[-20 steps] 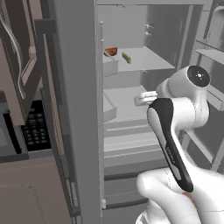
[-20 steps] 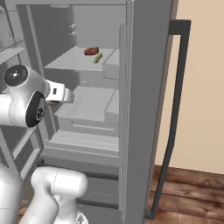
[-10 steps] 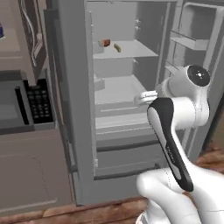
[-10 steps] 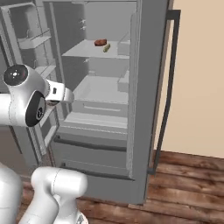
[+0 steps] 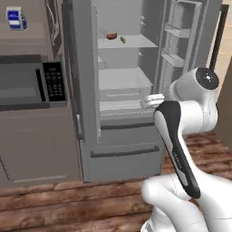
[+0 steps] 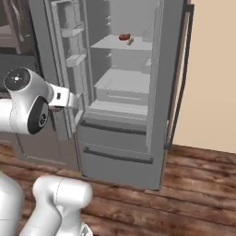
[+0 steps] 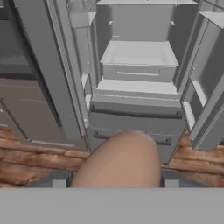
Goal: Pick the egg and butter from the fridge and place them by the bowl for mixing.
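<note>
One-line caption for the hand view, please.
Gripper holding the egg, facing the open fridge above a wood floor.

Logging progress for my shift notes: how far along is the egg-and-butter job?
Done: the fridge stands open and the egg is out. In hand: the gripper holds the egg. Left: placing it by the bowl, then fetching the butter from the upper shelf.

The arm [image 5: 181, 149] is glossy white, built of fat rounded links. A long black strip with rounded ends runs along one link. Its joints end in round dark grey caps, each with a small pale mark at the centre. The wrist narrows to a short white stub. The lowest link bulges like a smooth white drum.
</note>
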Tool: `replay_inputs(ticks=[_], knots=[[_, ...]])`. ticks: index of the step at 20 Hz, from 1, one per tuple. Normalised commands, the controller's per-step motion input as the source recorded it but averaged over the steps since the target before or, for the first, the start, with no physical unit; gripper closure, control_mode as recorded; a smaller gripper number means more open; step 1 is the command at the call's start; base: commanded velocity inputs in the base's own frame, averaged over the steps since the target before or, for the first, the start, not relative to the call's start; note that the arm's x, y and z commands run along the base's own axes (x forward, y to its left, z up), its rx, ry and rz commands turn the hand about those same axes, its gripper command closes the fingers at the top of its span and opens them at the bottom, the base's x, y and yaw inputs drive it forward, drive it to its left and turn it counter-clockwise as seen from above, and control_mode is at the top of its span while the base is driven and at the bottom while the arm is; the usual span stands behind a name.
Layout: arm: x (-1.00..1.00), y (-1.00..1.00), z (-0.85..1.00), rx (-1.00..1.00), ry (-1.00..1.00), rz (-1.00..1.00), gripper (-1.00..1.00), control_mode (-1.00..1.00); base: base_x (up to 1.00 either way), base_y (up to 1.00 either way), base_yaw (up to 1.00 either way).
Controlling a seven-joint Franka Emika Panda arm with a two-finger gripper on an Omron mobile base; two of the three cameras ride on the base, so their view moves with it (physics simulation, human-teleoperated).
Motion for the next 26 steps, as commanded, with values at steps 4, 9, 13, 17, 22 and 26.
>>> replay_inputs(ticks=[4, 9, 13, 17, 22, 26], knots=[[0.0, 0.0, 0.0, 0.0, 0.0, 0.0, 1.0, 1.0, -0.5, 0.0, 0.73], [0.0, 0.0, 0.0, 0.0, 0.0, 0.0, 1.0, 1.0, -0.25, 0.02, 0.97], [0.0, 0.0, 0.0, 0.0, 0.0, 0.0, 1.0, 1.0, -0.2, 0.08, 1.0], [0.0, 0.0, 0.0, 0.0, 0.0, 0.0, 1.0, 1.0, -0.15, 0.08, 0.98], [0.0, 0.0, 0.0, 0.0, 0.0, 0.0, 1.0, 1.0, 0.02, 0.01, 0.85], [0.0, 0.0, 0.0, 0.0, 0.0, 0.0, 1.0, 1.0, 0.31, -0.01, 0.56]])
